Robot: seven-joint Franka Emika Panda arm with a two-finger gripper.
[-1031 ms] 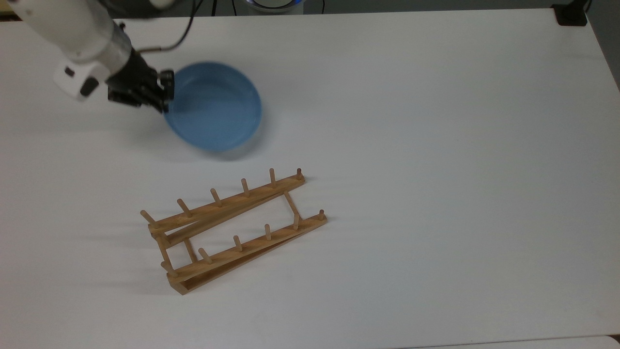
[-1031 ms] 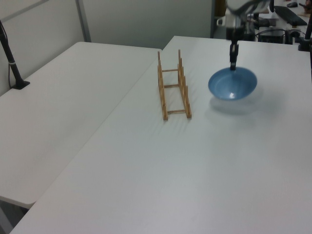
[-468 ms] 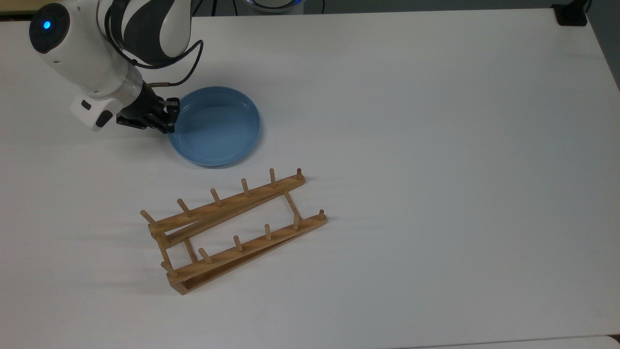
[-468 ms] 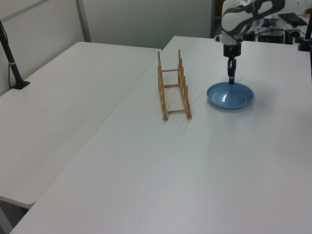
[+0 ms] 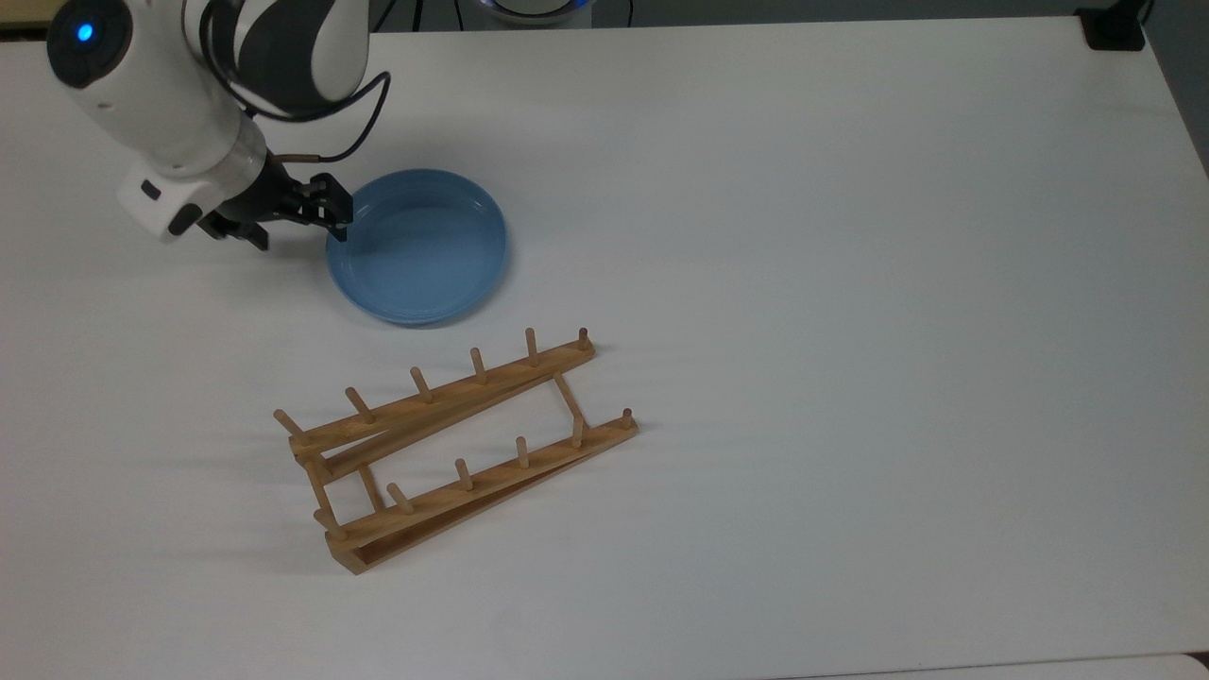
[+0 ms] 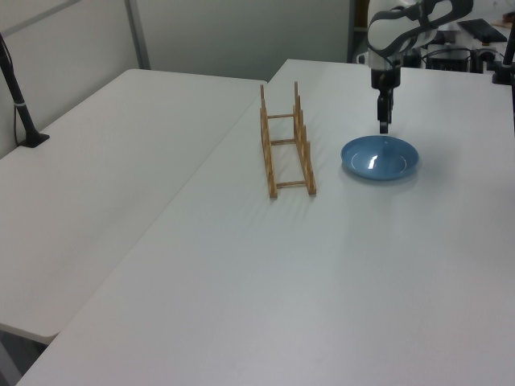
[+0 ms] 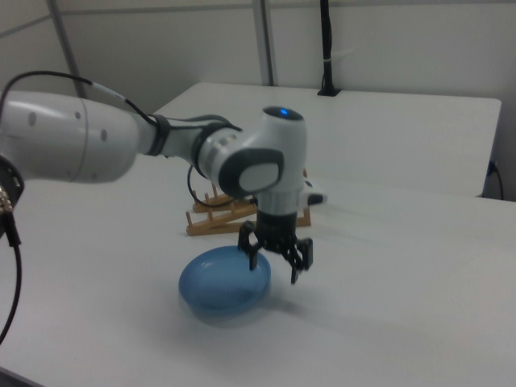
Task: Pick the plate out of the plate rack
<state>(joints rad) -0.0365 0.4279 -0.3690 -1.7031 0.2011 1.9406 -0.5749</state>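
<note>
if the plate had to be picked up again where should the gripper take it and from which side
Probably by the low raised rim, from above, one finger inside and one outside. The plate lies flat on the table, so there is no edge to get under. The rim on the top view's left is nearest the open gripper, and it faces away from the plate rack.

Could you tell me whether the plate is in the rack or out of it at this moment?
Out. The plate lies flat on the table, apart from the plate rack, whose pegs hold nothing. The open gripper is above its rim.
</note>
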